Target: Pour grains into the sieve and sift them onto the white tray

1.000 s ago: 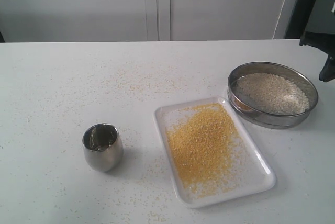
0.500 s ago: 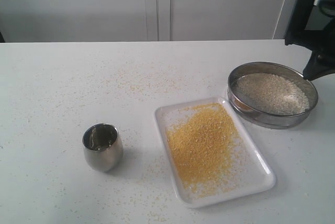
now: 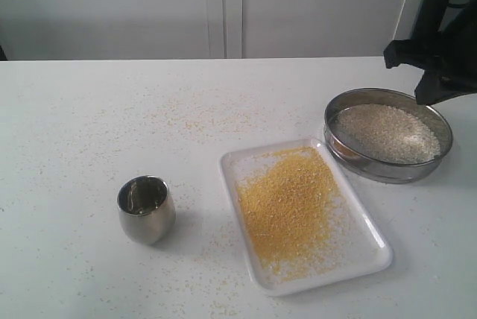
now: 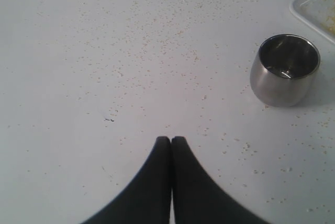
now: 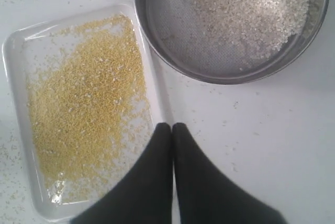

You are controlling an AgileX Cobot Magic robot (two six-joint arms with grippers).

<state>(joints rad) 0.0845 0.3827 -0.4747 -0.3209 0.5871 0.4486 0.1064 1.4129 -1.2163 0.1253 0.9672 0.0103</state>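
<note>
The sieve point(image 3: 370, 165) stands on the table at the right, holding whitish grains point(image 3: 387, 133). Yellow meal point(image 3: 287, 207) is spread over the white tray point(image 3: 232, 164) just left of it. My right gripper point(image 5: 171, 126) is shut and empty, hanging above the table between the tray's rim point(image 5: 11, 51) and the sieve's wall point(image 5: 140, 4). The right arm point(image 3: 438, 51) hovers over the sieve's far right side. My left gripper point(image 4: 171, 139) is shut on nothing, over bare table some way from the steel cup point(image 4: 285, 69). It does not show in the exterior view.
The small steel cup point(image 3: 146, 209) stands upright left of the tray and looks empty. Sparse crumbs are scattered over the white table point(image 3: 89, 125). A pale wall runs behind the table's far edge.
The right arm has come in from the right edge, moving left and a little higher above the sieve. Cup, tray and sieve have not moved.
</note>
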